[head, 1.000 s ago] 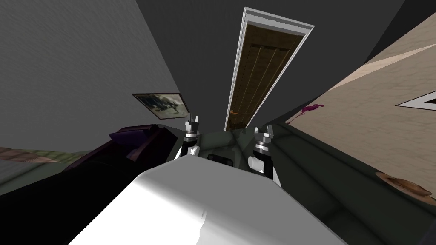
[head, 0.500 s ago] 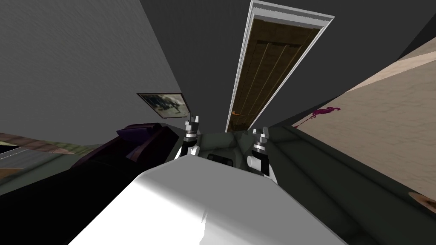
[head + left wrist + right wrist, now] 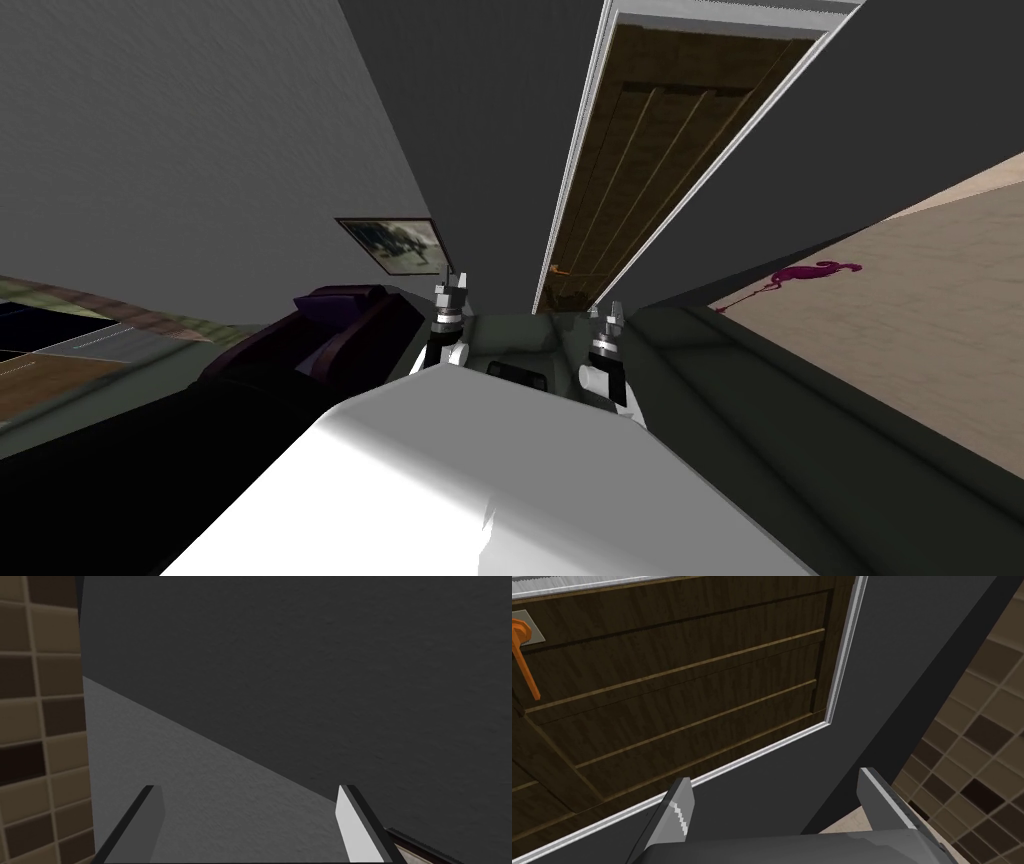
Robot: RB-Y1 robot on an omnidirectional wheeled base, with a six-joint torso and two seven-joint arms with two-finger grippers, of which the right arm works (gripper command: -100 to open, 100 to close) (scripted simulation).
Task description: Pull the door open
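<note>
So the robot's closing in on the door (image 3: 640, 170), a dark brown wooden one with long panels, and it sits shut inside its white frame (image 3: 575, 180) in a dark grey wall (image 3: 480, 120). The orange lever handle (image 3: 560, 271) is low on the door's left edge in the head view, mounted on a small pale plate (image 3: 537, 628). The right arm (image 3: 603, 360) is held up just right of the door's foot, short of it and not touching. Its jaws are apart, and the wrist camera looks between them at a strip of the frame and the grey wall beside the door. The handle sits off across the panels, well apart from those jaws. The left arm (image 3: 450, 335) is up on the other side of the door's foot, further left than the handle, jaws spread wide too. Left of the door there's a framed picture (image 3: 398, 245) on the wall, and below that a dark purple upholstered seat (image 3: 340, 325). Right of the door is a beige surface (image 3: 930, 300) with a little magenta flamingo shape (image 3: 810, 273) on it. Brown checkered tiling (image 3: 977, 741) shows past the wall's edge, beyond a corner of the door's frame.
</note>
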